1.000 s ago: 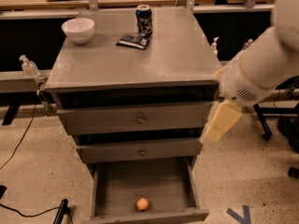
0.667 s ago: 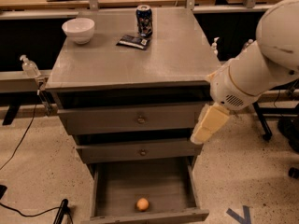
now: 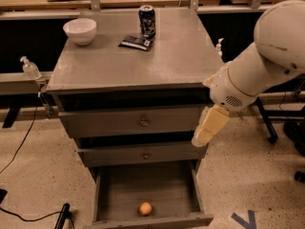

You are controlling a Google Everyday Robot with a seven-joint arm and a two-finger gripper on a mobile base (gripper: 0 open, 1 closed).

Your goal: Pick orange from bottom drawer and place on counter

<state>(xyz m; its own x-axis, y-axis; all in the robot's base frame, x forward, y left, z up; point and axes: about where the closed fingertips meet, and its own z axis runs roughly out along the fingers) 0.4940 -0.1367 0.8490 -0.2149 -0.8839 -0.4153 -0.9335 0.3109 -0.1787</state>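
The orange (image 3: 145, 208) lies alone on the grey floor of the bottom drawer (image 3: 119, 190), close to the drawer's front wall and about midway between its side walls. That drawer stands pulled out, low beneath the front edge of the counter (image 3: 143, 66). Above it, the two knobbed drawers (image 3: 109, 123) sit pushed in.

The gripper (image 3: 202, 136) hangs just off the counter's front right corner, below the level of the top. It points downward in front of the right ends of the knobbed drawers, above the right wall of the bottom drawer and well apart from the orange. Whether the claw is spread or pressed together, I cannot tell. The white arm (image 3: 259, 66) behind it reaches in from the right side.

On the counter, a white bowl (image 3: 80, 30) sits near the back left corner. A soda can (image 3: 147, 21) stands upright near the middle of the back edge, and a dark flat packet (image 3: 136, 42) lies just in front of it. A clear bottle (image 3: 30, 68) stands beside the left edge, off the counter.
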